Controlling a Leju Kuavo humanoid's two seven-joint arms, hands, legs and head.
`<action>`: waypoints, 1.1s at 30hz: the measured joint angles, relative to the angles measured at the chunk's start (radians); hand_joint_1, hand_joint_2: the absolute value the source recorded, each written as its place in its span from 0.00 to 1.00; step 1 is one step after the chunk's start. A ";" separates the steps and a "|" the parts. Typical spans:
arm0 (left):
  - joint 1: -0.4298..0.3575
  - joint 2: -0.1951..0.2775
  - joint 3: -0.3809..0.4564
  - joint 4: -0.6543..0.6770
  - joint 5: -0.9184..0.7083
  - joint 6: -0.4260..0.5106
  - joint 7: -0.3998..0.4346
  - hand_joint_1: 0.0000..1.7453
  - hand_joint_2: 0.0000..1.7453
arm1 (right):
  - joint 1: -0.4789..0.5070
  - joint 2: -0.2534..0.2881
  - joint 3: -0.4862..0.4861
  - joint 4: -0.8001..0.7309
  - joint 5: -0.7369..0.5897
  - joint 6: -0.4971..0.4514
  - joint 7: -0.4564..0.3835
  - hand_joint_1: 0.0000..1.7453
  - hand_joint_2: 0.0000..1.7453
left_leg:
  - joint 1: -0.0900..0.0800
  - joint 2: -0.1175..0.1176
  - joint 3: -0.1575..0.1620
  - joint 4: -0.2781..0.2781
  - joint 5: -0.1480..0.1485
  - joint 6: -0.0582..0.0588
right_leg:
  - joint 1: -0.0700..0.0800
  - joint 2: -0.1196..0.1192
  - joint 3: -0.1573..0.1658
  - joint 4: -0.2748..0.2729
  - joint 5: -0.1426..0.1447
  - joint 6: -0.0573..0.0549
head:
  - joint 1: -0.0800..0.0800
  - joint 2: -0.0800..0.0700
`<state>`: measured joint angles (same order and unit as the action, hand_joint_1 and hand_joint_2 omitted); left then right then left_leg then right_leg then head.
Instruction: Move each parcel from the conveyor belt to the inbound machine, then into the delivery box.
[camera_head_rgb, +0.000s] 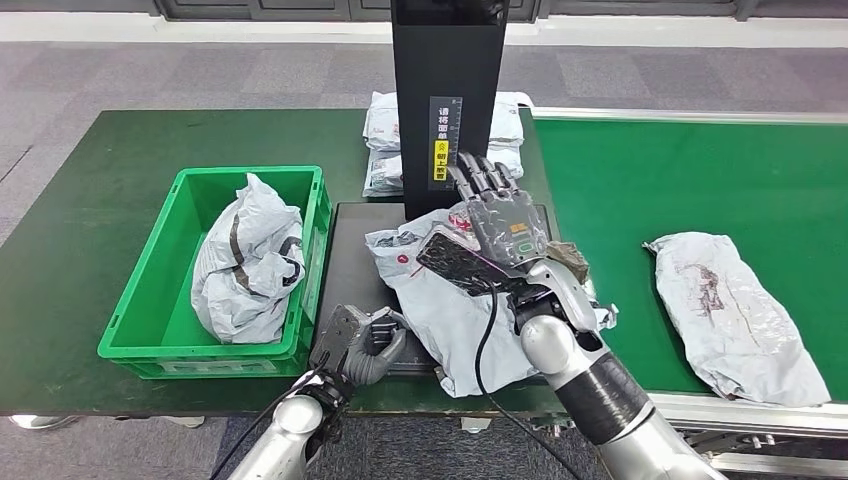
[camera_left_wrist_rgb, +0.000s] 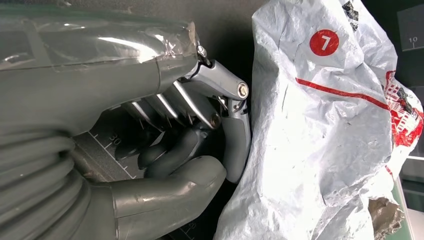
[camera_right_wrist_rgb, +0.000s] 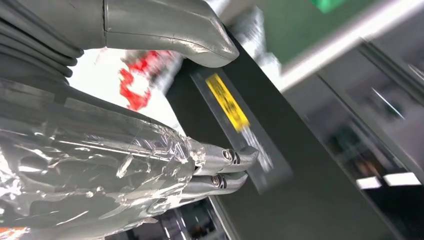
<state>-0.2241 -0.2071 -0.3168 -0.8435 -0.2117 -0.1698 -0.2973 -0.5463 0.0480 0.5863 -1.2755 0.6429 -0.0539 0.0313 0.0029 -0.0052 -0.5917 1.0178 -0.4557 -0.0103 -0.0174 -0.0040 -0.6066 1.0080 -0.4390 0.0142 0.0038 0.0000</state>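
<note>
— Hands first: what are they doing?
— Left hand (camera_head_rgb: 358, 345) is curling closed on nothing beside the parcel (camera_head_rgb: 440, 300) lying on the inbound machine (camera_head_rgb: 350, 250); right hand (camera_head_rgb: 490, 215) is hovering open above it.
— Progress?
— One bagged parcel (camera_head_rgb: 245, 262) is sitting in the delivery box (camera_head_rgb: 130, 335); another parcel (camera_head_rgb: 735, 310) is waiting on the conveyor belt (camera_head_rgb: 650, 170).

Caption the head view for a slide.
Right hand over a grey parcel on the inbound machine; another parcel in the green box.
</note>
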 joint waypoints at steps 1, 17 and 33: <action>0.000 0.000 0.000 0.000 0.000 0.000 -0.001 1.00 1.00 | 0.007 0.000 -0.011 -0.017 -0.003 -0.016 -0.009 0.00 0.00 | 0.000 0.000 0.000 0.000 0.000 0.000 | 0.000 0.000 0.000 0.000 0.000 0.000 | 0.000 0.000; -0.001 0.001 0.005 0.003 -0.073 0.002 0.019 0.00 1.00 | 0.177 -0.013 -0.183 -0.306 -0.057 -0.179 -0.077 0.00 0.75 | 0.000 0.000 0.001 0.000 0.000 0.000 | 0.000 0.000 0.000 0.000 0.000 0.000 | 0.000 0.000; -0.028 -0.002 -0.043 -0.150 -0.164 -0.207 0.096 0.00 0.00 | 0.408 -0.005 -0.392 -0.470 -0.131 -0.299 -0.128 0.00 1.00 | 0.000 -0.001 0.000 0.000 -0.001 0.000 | 0.000 -0.002 0.000 0.000 0.000 0.000 | 0.000 0.000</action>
<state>-0.2526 -0.2087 -0.3595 -0.9932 -0.3754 -0.3764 -0.2017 -0.1381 0.0432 0.1938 -1.7459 0.5121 -0.3533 -0.0972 0.0027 -0.0062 -0.5919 1.0179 -0.4564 -0.0099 -0.0175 -0.0055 -0.6062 1.0077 -0.4391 0.0142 0.0040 0.0000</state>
